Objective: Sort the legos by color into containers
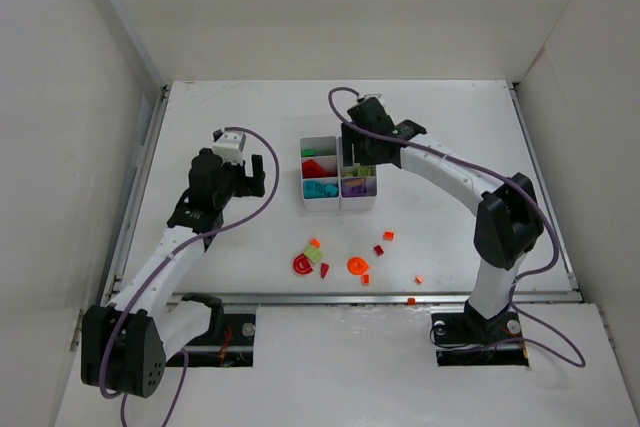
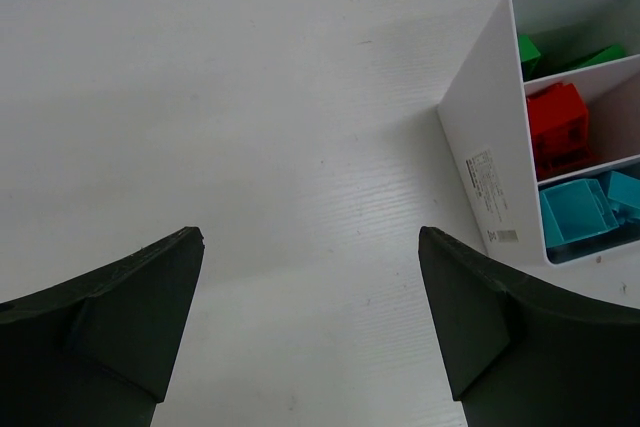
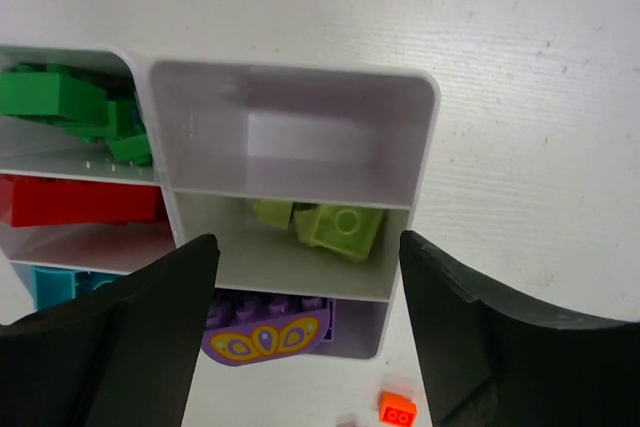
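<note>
Risk of collision came first: the right hand (image 3: 307, 242) hung directly over the containers (image 3: 290, 69), jaws spread and holding nothing. A careless descent or sideways withdrawal could have caught a finger on a divider and shifted or tipped the light organiser.

A second risk lay in the loose legos (image 1: 320, 255) on the bench (image 1: 230, 237), at lower centre of the top view. A red curved piece (image 1: 302, 265) lay against a lime piece (image 1: 315, 255). A grasp there could have lifted both colours, or flicked one away. Small orange bits (image 1: 411, 300) sat close to the lower bench edge. A nudge could have pushed them off.

Mis-sorting was also possible, since the compartments adjoin closely and a release off centre would drop a brick into the neighbouring cell.

The left hand (image 2: 310, 235) stood open and empty over bare bench, beside the containers.

Contents, as seen in the right wrist view:
- Upper right cell (image 3: 300, 132): empty, probably reserved for orange.
- Middle right: lime bricks (image 3: 335, 227).
- Lower right: purple piece (image 3: 265, 337) with a butterfly print, partly hidden.
- Upper left: dark green bricks (image 3: 60, 97).
- Middle left: red bricks (image 3: 80, 202).
- Lower left: teal bricks (image 3: 55, 282), mostly hidden by a finger.

An orange brick (image 3: 397, 409) lay on the bench just below the containers.
</note>
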Controlling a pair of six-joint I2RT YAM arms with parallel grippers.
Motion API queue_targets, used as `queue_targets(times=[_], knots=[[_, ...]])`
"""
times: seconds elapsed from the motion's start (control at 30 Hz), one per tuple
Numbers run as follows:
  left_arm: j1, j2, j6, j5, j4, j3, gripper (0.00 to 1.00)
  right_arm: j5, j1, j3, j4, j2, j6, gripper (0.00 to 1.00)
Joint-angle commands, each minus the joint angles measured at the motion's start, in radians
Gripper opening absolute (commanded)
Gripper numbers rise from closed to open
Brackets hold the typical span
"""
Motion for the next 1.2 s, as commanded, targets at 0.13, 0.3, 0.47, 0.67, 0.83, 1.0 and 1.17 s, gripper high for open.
queue_targets(times=[0.13,0.3,0.47,0.67,0.83,1.0,1.17], knots=[[0.008,-0.015,0.006,-0.022,0.041,0.002,0.88,-0.011,0.028,0.120,0.005,-0.016,-0.094,0.88],[0.008,0.015,0.041,-0.035,0.083,0.002,0.88,-0.089,0.162,0.045,0.047,-0.145,-0.303,0.92],[0.008,0.025,0.060,-0.047,0.104,0.030,0.88,-0.213,0.307,-0.212,0.096,-0.224,-0.290,0.83],[0.008,0.012,0.081,-0.079,0.075,0.005,0.89,-0.236,0.449,-0.296,0.143,-0.215,-0.184,0.76],[0.020,0.002,0.060,-0.102,0.106,-0.024,0.91,-0.246,0.462,-0.316,0.198,-0.124,-0.168,0.75],[0.020,-0.023,0.046,-0.081,0.095,-0.024,0.91,-0.287,0.462,-0.329,0.232,-0.086,-0.179,0.67],[0.020,-0.043,0.046,-0.090,0.075,-0.033,0.91,-0.287,0.462,-0.348,0.266,-0.041,-0.118,0.64]])
